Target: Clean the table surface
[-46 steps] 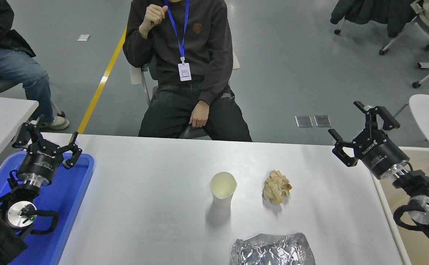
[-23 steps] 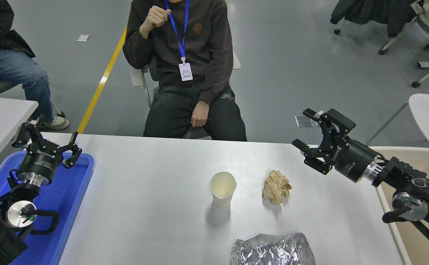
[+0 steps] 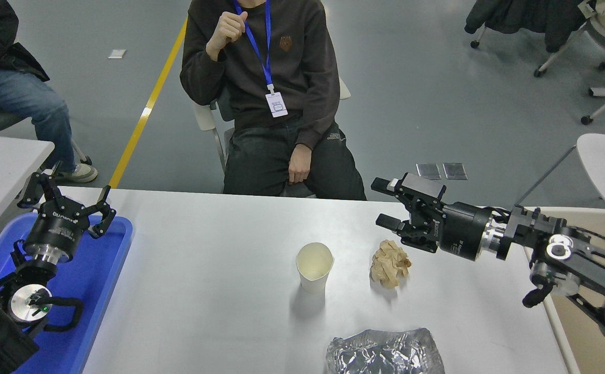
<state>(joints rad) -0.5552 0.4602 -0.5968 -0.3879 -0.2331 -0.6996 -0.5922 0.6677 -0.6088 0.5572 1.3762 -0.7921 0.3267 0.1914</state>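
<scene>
The white table surface (image 3: 203,291) fills the lower half of the head view. On it stand a white paper cup (image 3: 314,267), a crumpled brown paper ball (image 3: 389,263) to its right, and a crumpled sheet of silver foil (image 3: 385,353) at the front edge. My right gripper (image 3: 381,203) is open, pointing left, high above the table, apart from the paper ball. My left gripper (image 3: 66,200) is open and parked over the blue tray at the lower left.
A blue plastic tray (image 3: 102,280) lies at the table's left end. A beige bin (image 3: 593,228) stands off the right edge. A person (image 3: 266,78) sits at the far side, another at the upper left. A smaller white table (image 3: 1,161) is at left.
My right arm has swung left from the table's right edge, bringing the open gripper over the table, still high above it. The seated person shifted slightly right. The left arm has not moved.
</scene>
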